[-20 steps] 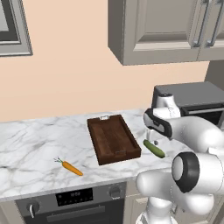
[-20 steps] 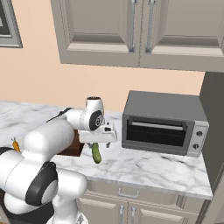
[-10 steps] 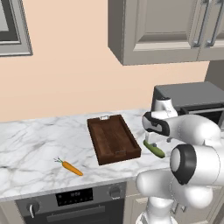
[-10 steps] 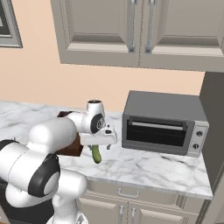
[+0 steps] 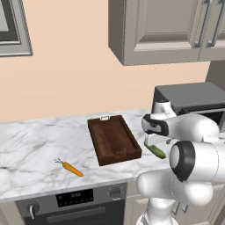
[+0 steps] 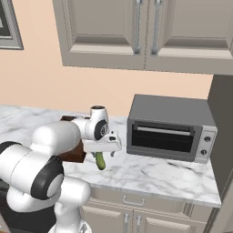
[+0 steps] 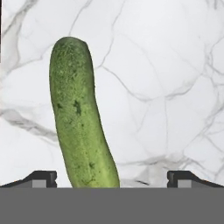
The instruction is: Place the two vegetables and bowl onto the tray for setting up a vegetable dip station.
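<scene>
Beside tray (image 5: 114,139): cucumber (image 7: 81,118) | toaster oven (image 6: 170,128) behind | carrot (image 5: 71,168) apart

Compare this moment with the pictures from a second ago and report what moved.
The claw has come down closer over the cucumber, jaws open, nothing grasped. The cucumber, carrot and tray lie on the counter as before.
</scene>
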Robot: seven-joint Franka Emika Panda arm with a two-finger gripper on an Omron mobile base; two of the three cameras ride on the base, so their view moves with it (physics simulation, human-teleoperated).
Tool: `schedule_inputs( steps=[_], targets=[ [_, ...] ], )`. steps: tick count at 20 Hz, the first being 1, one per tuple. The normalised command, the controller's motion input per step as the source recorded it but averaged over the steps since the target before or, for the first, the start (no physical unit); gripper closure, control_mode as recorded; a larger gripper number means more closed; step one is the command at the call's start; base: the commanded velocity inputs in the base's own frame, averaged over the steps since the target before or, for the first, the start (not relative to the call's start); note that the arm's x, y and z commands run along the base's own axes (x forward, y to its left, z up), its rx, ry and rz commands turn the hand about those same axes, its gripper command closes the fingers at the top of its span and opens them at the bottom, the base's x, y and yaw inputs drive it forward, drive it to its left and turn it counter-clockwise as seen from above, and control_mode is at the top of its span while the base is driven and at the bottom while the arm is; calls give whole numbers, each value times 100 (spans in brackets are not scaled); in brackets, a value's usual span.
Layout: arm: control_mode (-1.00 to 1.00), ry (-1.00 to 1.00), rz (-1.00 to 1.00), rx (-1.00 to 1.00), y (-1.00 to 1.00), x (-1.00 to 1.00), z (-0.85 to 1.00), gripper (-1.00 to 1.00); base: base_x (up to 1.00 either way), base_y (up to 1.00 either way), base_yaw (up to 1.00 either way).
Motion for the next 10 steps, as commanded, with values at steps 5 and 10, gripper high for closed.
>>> schedule_inputs(
  steps=[5,10],
  targets=[
    [-100,0,0,1,4,0,-10,-100,0,0,0],
    [-100,0,0,0,16,1,-18,-100,0,0,0]
  ],
)
